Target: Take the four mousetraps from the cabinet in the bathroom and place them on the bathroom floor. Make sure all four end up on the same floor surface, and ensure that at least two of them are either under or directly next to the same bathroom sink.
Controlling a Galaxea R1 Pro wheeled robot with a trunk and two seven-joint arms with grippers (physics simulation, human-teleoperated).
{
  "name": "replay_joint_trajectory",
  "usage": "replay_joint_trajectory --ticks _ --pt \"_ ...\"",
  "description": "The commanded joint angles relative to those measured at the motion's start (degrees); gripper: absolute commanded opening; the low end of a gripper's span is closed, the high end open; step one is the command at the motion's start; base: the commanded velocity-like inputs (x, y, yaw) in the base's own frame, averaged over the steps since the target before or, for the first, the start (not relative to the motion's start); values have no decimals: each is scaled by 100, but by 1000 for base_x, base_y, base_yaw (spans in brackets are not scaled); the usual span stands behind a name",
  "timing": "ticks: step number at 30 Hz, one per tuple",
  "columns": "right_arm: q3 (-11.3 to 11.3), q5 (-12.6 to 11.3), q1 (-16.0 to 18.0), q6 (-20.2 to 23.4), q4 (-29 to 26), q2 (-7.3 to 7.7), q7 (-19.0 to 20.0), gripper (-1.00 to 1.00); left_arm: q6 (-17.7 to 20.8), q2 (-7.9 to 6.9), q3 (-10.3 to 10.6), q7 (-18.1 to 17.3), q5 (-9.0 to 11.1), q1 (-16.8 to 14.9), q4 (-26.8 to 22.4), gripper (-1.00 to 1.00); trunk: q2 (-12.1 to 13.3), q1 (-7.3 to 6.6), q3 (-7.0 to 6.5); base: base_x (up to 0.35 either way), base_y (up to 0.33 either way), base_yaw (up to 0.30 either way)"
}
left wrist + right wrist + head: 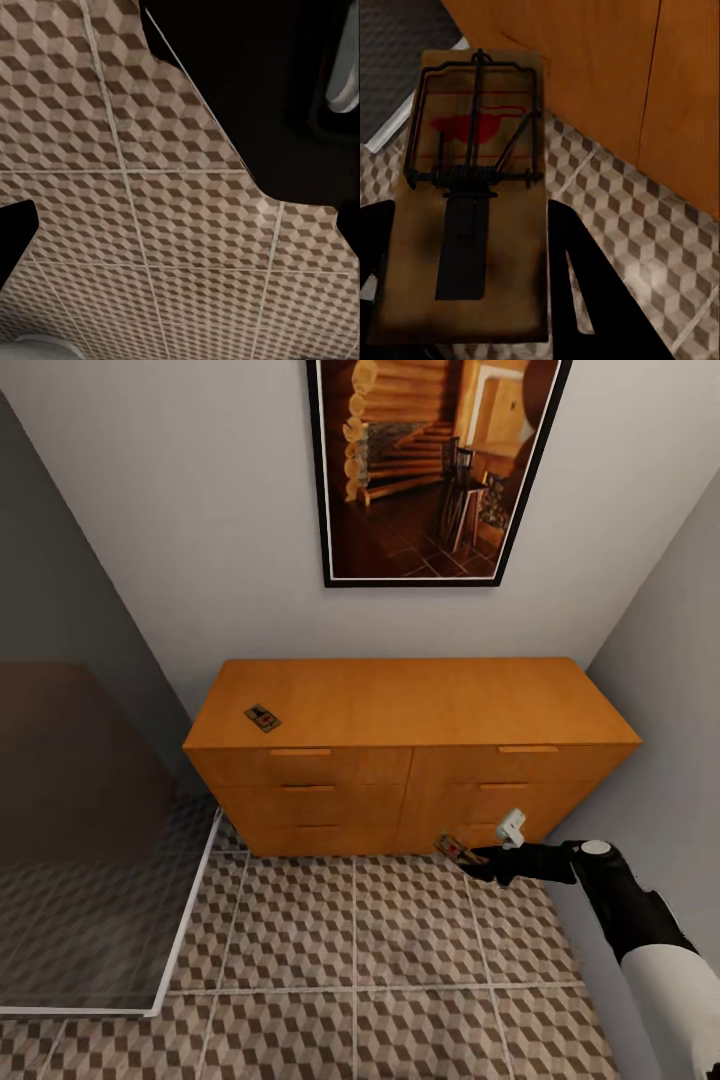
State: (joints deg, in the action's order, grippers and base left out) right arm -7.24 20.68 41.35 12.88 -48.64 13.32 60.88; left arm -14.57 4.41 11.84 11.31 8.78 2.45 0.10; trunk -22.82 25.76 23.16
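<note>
My right tool (468, 854) was clamped on a mousetrap (456, 848), its two dark fingers (585, 300) closed against the long sides of the board. In the right wrist view the mousetrap (472, 195) lay flat between them, wire frame and red mark uppermost and the spring bar across its middle. I judged the flat, level hold deliberate, keeping the wire side up so the board could go down on its wooden underside.

The held trap hung low in front of the cabinet (400, 760), at the foot of the right column of drawers and above the bathroom floor (400, 960). It was not yet resting on the tiles. I judged this the carry-and-lower stage for this trap.

A second mousetrap (262, 717) lay on the cabinet top, near its front left corner, well apart from my right tool. All drawers appeared shut. The remaining two traps I could not locate.

My left wrist view looked onto patterned floor tiles (150, 225), with dark shapes at the borders that I could not identify. Whether the left tool's fingers were apart or together I could not tell.

No sink was in sight, so placement near it would, in my judgement, require travel.
</note>
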Motion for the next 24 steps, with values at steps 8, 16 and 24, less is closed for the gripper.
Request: replay_joint_trajectory --ticks 8,16,24 --pt "-6 276 4 -1201 2150 -83 -593 -100 -19 6 228 20 -3 1 -540 100 -10 3 7 0 0 0" --pt "-5 297 1 -2400 4215 -96 -2145 -100 5 -106 241 20 -16 -3 -1306 100 -10 3 7 0 0 0" --pt "-11 280 -363 -3330 4745 -216 -3051 -100 416 -169 233 63 -13 -20 -2843 100 -10 3 7 0 0 0"
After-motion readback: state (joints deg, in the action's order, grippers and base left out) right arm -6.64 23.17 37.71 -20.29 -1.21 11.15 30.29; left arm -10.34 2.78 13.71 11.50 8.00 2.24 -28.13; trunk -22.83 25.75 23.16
